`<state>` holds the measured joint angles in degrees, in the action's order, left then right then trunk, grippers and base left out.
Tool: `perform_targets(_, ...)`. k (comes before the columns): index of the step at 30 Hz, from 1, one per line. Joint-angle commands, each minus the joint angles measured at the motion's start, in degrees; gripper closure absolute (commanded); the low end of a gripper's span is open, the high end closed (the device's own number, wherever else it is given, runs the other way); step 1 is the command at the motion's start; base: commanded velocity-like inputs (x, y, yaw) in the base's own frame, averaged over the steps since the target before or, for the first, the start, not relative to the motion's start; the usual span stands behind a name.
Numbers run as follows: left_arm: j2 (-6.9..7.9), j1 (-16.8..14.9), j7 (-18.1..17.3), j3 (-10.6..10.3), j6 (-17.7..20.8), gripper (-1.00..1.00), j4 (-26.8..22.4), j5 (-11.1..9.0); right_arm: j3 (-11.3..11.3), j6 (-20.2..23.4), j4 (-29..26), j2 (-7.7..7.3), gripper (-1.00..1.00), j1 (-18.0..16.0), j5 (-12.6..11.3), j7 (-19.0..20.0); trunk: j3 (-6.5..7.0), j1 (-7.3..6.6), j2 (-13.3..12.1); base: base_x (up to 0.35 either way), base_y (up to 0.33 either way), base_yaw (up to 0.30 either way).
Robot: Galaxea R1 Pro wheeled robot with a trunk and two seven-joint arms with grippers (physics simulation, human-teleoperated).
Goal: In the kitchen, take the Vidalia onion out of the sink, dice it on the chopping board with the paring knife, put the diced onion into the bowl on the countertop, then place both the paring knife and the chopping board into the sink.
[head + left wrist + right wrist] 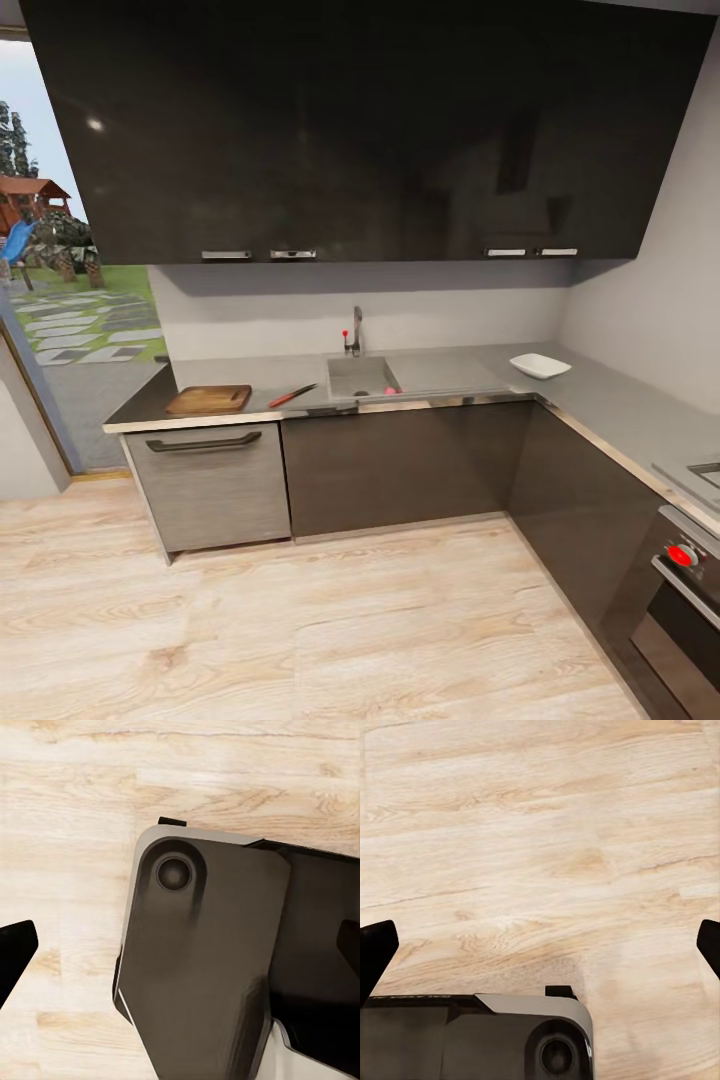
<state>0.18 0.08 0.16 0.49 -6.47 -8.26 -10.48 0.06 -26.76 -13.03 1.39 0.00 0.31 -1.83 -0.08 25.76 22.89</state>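
From across the room in the head view, the grey countertop (pixel 600 395) runs in an L above dark cabinets. The steel sink (pixel 352 372) is set into it below a chrome tap (pixel 355 332). A pinkish Vidalia onion (pixel 390 390) lies at the basin's front right. Left of the sink, the red-handled paring knife (pixel 292 396) rests on the worktop. Further left is the brown chopping board (pixel 209 400). The white bowl (pixel 540 366) stands near the right corner. My left gripper (pixel 180 949) and right gripper (pixel 542 949) are open and empty above the wooden floor, far from the counter.
Light wooden floor (pixel 330 620) stretches between me and the cabinets. An oven with a red knob (pixel 682 555) sits at the right. Dark wall cupboards (pixel 380 130) hang over the counter. A glass door to a garden (pixel 60 300) is at the left. My own base (pixel 202 967) lies under both wrists.
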Motion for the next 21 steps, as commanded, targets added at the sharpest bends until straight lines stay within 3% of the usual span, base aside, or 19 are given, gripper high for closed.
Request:
perform_targets(1, 0.00, 0.01, 0.02, 0.02, -0.12, -1.00, 0.00, -0.30, 0.02, -0.14, 0.02, 0.01, -1.00, 0.00, 0.04, -0.19, -0.01, 0.02, 0.03, 0.000, 0.000, 0.000)
perform_targets(21, 0.00, 0.01, 0.02, -0.03, -0.12, -1.00, -0.04, -0.26, 0.08, -0.14, 0.02, 0.01, -1.00, -0.02, 0.04, -0.19, -0.01, 0.02, 0.03, 0.000, 0.000, 0.000)
